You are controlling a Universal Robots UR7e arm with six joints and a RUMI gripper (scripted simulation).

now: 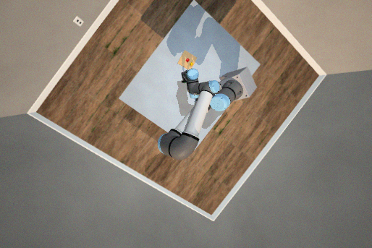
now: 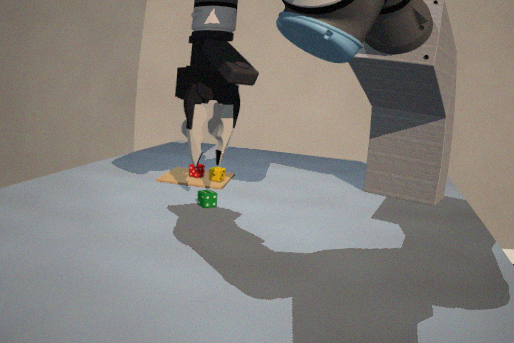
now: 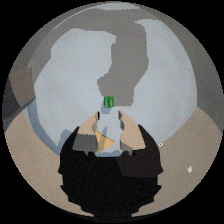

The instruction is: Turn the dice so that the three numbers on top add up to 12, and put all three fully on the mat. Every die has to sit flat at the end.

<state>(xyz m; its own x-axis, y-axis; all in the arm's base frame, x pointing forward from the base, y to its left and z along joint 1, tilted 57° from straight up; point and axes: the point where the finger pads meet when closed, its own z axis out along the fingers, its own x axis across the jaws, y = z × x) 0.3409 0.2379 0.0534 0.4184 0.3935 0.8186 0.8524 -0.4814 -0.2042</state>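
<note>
On the mat (image 1: 181, 61) (image 2: 170, 178) (image 3: 104, 142): the red die (image 1: 187, 60) (image 2: 196, 171) and the yellow die (image 1: 192, 64) (image 2: 217, 174), near each other, both seeming to sit flat.
Off the mat: the green die (image 2: 207, 199) (image 3: 109, 102), on the table (image 1: 145, 92) (image 2: 125, 237) (image 3: 75, 60), apart from the mat's near edge in the exterior view.
Gripper (image 1: 183, 69) (image 2: 208, 164) (image 3: 109, 111): hanging fingers down, released, its 2 fingers partly drawn together with a gap and nothing held.
Step in hand: probably lining up on the green die, to grip it and then turn or carry it.
Approach: centre the gap over the green die and square the fingers to 2 opposite faces; widen slightly if the gap looks tight, then go straight down.
Grip: close gently, low enough on the faces that it cannot pivot by accident.
Top numbers: too small to read surely, so the sum of 12 cannot be confirmed; check all 3 before choosing a turn.
Setting down: use a free part of the mat, whole base inside the edge, and let go only once it sits flat.
Risk: a finger could nudge the red or yellow die and spoil its number or place.
</note>
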